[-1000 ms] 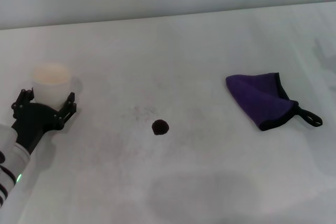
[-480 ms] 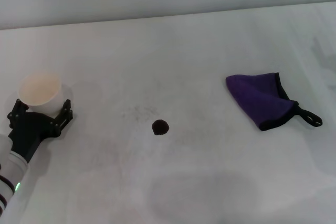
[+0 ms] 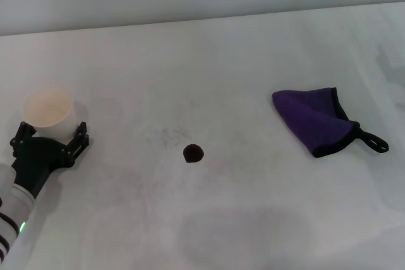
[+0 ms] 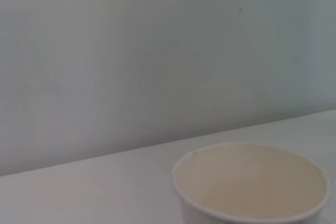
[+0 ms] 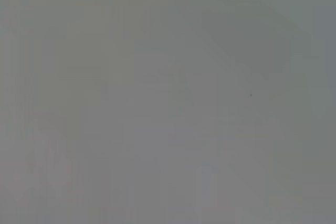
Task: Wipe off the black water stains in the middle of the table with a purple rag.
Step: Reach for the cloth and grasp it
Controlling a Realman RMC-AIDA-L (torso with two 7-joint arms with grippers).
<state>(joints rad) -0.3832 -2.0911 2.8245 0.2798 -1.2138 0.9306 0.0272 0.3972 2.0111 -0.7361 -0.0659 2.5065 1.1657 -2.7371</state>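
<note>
Purple rag (image 3: 314, 121) lies flat on the table (image 3: 240, 49), well to the right and a little farther back than the black water stains (image 3: 193, 152), which show as one small dark round blot near the middle. You can see the rag is untouched: it is folded into a rough triangle, its broad rounded edge toward the left and far side, narrowing toward the near right, where a small black loop (image 3: 374, 142) trails off the corner. Its long axis runs from far left to near right. At the left edge of the table, your left gripper (image 3: 49, 140) sits low with its black fingers on either side of a paper cup (image 3: 49, 113); they are open around the cup's lower wall, not closed on it. The left wrist view shows only the cup's open rim (image 4: 251, 182) against a plain wall. Your right gripper is not in view, and its wrist camera shows only blank grey. Judging by this, the cup is being handled out of the way and the wiping has not begun.
</note>
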